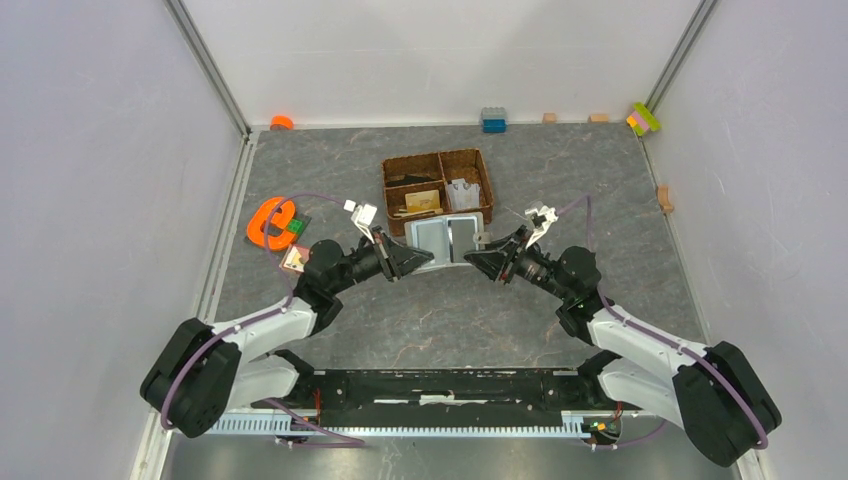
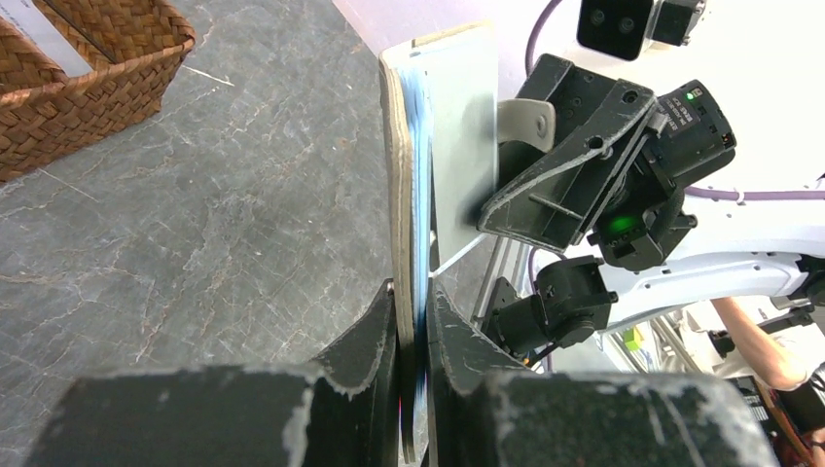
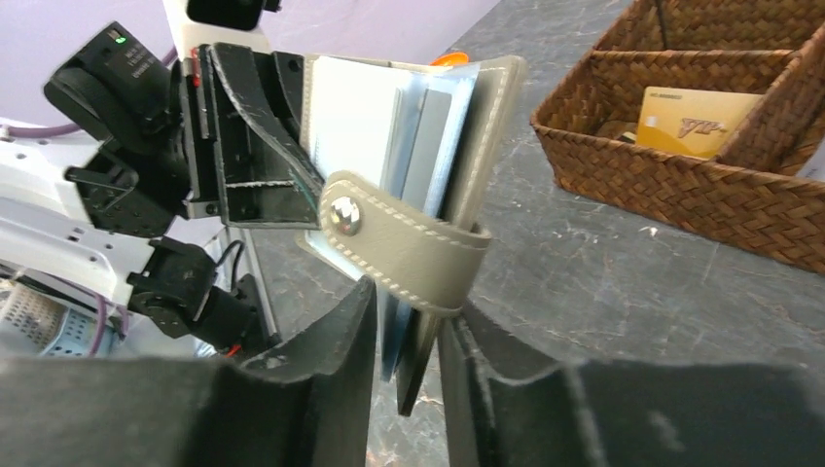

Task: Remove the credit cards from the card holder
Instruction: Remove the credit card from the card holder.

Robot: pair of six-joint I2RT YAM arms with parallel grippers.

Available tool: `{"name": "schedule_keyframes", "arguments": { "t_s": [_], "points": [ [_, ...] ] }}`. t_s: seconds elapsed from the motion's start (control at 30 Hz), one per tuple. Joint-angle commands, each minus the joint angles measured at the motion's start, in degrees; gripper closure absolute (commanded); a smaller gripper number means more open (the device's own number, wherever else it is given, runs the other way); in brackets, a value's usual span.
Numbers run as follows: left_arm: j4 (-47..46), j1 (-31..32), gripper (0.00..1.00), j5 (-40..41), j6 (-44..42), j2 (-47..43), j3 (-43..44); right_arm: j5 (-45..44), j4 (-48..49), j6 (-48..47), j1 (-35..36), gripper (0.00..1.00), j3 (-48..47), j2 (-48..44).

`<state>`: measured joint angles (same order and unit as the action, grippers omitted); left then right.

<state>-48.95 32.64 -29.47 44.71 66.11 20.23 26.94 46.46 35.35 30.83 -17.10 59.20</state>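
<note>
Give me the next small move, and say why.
Probably close the right tool fully on the strap-side cover of the card holder: it straddles that cover, while the left tool clamps the opposite cover, so both sides would be held for spreading it open.

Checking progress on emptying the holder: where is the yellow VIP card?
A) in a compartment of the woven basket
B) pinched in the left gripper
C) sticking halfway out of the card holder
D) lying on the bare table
A: the yellow card lies inside a compartment of the woven basket, apart from the card holder.
</note>
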Motion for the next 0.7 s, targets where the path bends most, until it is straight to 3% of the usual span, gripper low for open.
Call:
{"name": "schedule_keyframes", "arguments": {
  "t_s": [0.0,0.1,0.17,0.23,0.3,0.53,0.67],
  "points": [
    [-3.55,0.40,0.91,-1.16,1.26,0.31,2.75,2.49,5.22,1.76,-0.31,0.77,0.24,0.57],
    [5.27,0.40,0.81,4.66,-1.55,-1.38,3.62,1.86,3.79,1.68,-0.83,1.00,0.01,0.91],
    [13.41,0.39,0.72,12.22,-3.22,-2.76,4.52,1.11,2.69,1.80,-1.36,1.00,-0.05,0.94],
    [26.77,0.33,0.61,24.78,-3.22,-3.76,7.13,-0.75,2.55,1.89,-1.58,1.00,0.80,0.83],
    [34.67,0.29,0.58,32.31,-3.36,-3.17,9.55,-2.91,1.41,1.60,-1.67,1.00,1.11,1.00],
    [36.85,0.32,0.57,29.86,-4.72,-4.16,11.15,-5.06,-2.07,0.82,-2.45,1.00,0.43,2.63],
    [25.42,0.32,0.59,17.44,-7.01,-7.17,7.51,-5.36,-1.87,0.68,-2.51,1.00,0.51,3.65]
  ]
}}
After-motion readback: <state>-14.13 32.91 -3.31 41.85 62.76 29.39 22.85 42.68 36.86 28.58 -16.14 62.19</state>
